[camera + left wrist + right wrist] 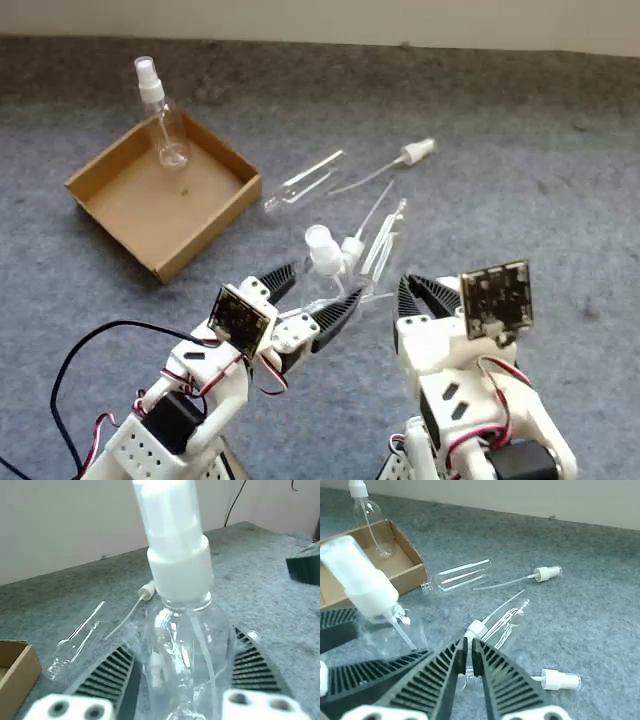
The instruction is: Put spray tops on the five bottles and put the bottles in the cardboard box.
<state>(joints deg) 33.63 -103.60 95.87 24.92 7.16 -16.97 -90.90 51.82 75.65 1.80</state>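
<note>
Inside the cardboard box [130, 200], at its far corner, a bottle [172, 138] stands upright with a spray top already on it. Just off the box's near right corner, the left gripper [322, 285] is closed on a second clear bottle [325, 272], one ribbed finger on each side of its body. This held bottle stands upright too, and its white spray top [322, 243] sits on the neck with the thin tube running down inside. To the right of the box, an open-necked bottle [300, 182] lies on its side on the grey carpet [520, 180]. Farther from the box than that, a loose spray top [418, 152] lies with its long tube pointing back toward the bottle. Another bare bottle [385, 240] lies between that pair and the grippers, with a loose top [352, 247] just beside it. The right gripper [405, 285] sits beyond the held bottle from the box, its fingers drawn almost together and nothing between them. The right wrist view shows one more spray top [560, 679] lying on the carpet near this gripper.
</note>
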